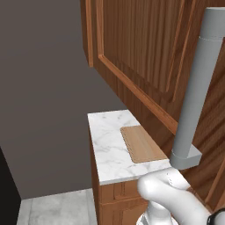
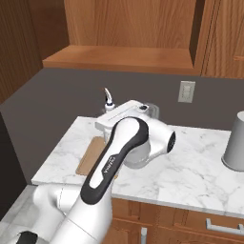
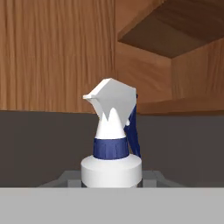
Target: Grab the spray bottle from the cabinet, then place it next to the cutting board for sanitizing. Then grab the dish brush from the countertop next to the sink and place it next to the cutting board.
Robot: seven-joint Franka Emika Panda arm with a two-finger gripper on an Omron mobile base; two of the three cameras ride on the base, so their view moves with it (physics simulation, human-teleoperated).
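The spray bottle [image 3: 112, 144] sits right in front of the hand camera, upright, white trigger head over a blue collar. In the right base view its nozzle [image 2: 109, 99] pokes up just behind the cutting board [image 2: 91, 156] on the worktop [image 2: 190, 171]. The end effector is clamped on it.

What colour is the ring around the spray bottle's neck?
Dark blue, best seen in the hand view on the spray bottle.
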